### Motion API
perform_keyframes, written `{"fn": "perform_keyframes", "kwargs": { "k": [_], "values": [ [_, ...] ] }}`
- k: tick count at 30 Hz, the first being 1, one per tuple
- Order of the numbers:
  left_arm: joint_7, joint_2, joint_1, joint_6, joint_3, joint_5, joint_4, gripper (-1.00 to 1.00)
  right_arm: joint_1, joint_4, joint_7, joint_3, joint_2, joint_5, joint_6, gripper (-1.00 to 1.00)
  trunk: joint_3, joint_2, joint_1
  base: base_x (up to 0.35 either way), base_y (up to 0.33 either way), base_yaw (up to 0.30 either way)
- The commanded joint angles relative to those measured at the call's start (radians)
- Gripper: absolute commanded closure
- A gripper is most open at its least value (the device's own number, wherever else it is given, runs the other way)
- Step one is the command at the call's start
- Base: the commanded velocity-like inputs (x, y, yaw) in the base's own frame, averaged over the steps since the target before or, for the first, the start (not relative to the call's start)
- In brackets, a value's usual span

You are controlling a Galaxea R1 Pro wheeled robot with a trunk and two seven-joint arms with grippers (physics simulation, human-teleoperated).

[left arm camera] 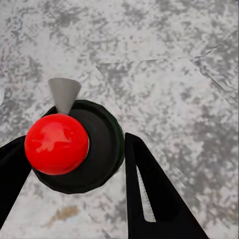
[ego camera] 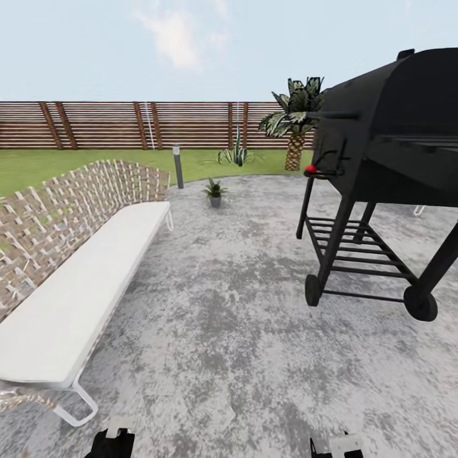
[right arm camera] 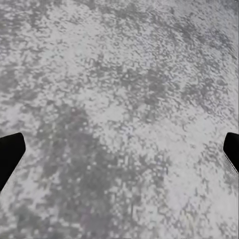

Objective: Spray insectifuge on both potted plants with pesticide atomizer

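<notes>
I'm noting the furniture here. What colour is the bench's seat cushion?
White. The bench cushion shows best in the head view, below a brown woven backrest.

Dark round atomizer (left arm camera: 94,149) with red top between end effector fingers, small potted plant (ego camera: 215,189) at patio edge

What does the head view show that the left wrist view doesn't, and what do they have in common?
The head view alone takes in the wider garden: a woven bench with a white cushion, a black barbecue grill, one small potted plant at the patio's far edge, the slatted fence and a palm. The left wrist view alone shows the left gripper around a dark round object with a red ball-shaped top and a grey cone. Both show the grey mottled patio.
</notes>
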Motion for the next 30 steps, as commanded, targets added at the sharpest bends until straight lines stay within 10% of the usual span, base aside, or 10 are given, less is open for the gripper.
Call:
{"fn": "perform_keyframes", "kwargs": {
  "k": [1, 30],
  "values": [
    [-0.001, 0.000, -0.001, -0.003, -0.004, 0.000, 0.001, 1.00, -0.001, 0.001, -0.007, -0.004, 0.000, 0.011, -0.002, -1.00, -0.001, 0.000, 0.000, 0.338, 0.000, 0.000],
    [-0.001, 0.002, -0.001, -0.003, -0.002, 0.002, 0.000, 1.00, -0.001, 0.001, -0.007, -0.005, -0.001, 0.009, -0.002, -1.00, -0.001, 0.000, 0.000, 0.338, 0.000, 0.022]
  ]
}}
